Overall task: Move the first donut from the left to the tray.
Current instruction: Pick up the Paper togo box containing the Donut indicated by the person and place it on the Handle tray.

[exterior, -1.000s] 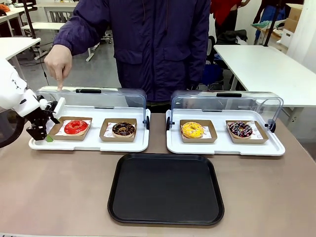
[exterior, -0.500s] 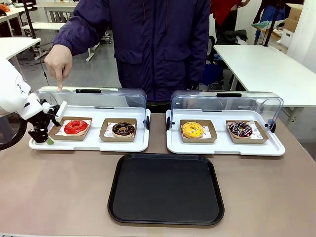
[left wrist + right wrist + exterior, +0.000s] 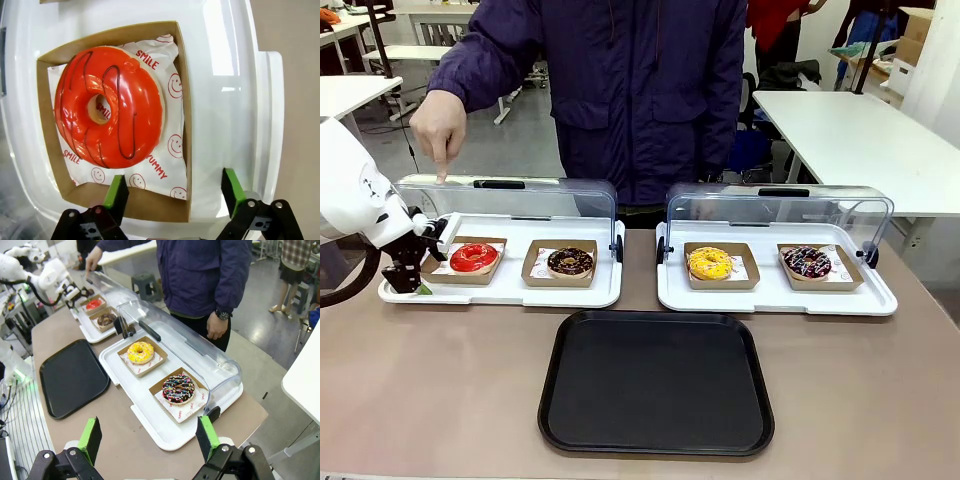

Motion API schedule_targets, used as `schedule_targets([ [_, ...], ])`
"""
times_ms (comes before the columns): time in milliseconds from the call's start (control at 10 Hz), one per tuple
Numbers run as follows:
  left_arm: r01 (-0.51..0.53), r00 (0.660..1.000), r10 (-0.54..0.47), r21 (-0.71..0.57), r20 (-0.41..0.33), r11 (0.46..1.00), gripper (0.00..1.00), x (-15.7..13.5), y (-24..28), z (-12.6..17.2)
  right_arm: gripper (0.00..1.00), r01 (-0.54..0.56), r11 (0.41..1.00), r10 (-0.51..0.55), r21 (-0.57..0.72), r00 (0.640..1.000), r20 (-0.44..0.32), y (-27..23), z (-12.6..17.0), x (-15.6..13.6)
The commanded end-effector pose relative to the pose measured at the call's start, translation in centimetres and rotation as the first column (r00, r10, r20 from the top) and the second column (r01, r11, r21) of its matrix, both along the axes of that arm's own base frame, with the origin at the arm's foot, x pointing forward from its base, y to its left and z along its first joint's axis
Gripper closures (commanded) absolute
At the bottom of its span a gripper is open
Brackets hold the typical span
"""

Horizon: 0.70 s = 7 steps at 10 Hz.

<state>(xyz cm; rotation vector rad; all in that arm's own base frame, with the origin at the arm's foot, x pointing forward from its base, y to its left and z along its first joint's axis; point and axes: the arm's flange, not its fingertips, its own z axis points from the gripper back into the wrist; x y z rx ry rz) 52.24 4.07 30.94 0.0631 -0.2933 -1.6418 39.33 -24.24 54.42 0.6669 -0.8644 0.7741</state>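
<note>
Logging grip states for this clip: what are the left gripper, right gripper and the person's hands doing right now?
Left gripper: open, straddling the holder's wall beside the donut.
Right gripper: open, empty.
Person's hand: pointing down, holding nothing.
Other hand: empty.

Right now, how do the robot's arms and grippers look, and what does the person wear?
The left arm is white with a black cable. The left gripper and right gripper are black with green pads. The person wears a dark purple jacket and a wristwatch.

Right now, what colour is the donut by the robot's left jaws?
Glossy red glaze with thin dark stripes on the donut, clearest in the left wrist view.
</note>
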Motion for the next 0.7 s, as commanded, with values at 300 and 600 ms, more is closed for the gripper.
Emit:
schedule_targets([
  [300, -0.007, 1.000, 0.007, 0.035, -0.011, 0.999, 1.00, 0.20, -0.19, 0.69, 0.00, -0.010, 1.000, 0.009, 0.010, 1.000, 0.028, -0.01, 0.15, 0.10],
  [600, -0.001, 1.000, 0.001, 0.035, -0.022, 0.999, 1.00, 0.08, -0.25, 1.02, 0.00, -0.010, 1.000, 0.009, 0.010, 1.000, 0.028, -0.01, 0.15, 0.10],
])
